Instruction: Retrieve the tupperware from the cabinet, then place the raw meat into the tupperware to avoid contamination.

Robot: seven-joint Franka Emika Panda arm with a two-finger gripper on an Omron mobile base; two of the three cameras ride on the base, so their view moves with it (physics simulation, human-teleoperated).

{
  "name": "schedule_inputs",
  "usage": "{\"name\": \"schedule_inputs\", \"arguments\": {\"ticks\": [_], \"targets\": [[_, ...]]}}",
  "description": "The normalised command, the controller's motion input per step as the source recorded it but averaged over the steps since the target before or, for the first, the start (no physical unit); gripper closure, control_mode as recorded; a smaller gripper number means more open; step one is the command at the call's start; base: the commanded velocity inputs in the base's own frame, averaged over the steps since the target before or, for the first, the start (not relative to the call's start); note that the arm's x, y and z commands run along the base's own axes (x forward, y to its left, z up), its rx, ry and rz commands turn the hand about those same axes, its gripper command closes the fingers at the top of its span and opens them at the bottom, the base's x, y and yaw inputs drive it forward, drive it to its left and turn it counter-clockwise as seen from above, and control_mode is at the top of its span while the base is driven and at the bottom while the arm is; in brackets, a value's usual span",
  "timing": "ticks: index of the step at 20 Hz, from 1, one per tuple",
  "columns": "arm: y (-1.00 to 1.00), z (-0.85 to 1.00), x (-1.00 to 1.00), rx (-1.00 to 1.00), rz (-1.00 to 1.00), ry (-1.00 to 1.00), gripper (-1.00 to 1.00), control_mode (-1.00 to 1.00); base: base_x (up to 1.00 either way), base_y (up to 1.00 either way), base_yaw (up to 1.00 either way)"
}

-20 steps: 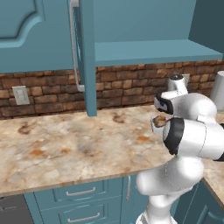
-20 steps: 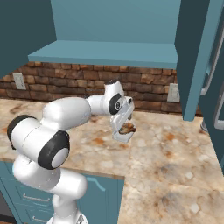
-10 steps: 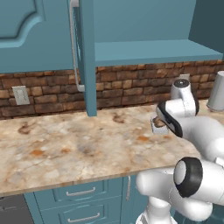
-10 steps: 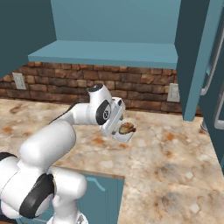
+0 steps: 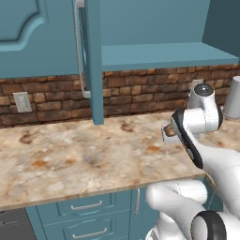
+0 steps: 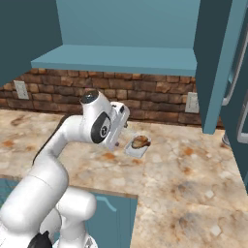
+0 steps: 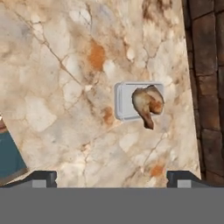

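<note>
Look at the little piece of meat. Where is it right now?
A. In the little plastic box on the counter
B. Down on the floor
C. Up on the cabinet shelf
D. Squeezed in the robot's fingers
A: the raw meat lies in the tupperware on the marble counter, and the open gripper holds nothing.

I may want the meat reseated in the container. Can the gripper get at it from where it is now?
Probably yes. The gripper is open, empty and apart from the raw meat, which lies uncovered in the tupperware on the counter. Nothing stands between them.

Brown-tan meat (image 7: 148,103) – whitish tupperware (image 7: 125,101)
</note>
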Motion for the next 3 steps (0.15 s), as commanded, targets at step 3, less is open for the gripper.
{"name": "schedule_inputs", "arguments": {"ticks": [3], "targets": [[0.21,0.53,-0.46,0.0,0.03,-0.11,-1.0,-1.0,0.0,0.0,0.0]]}}
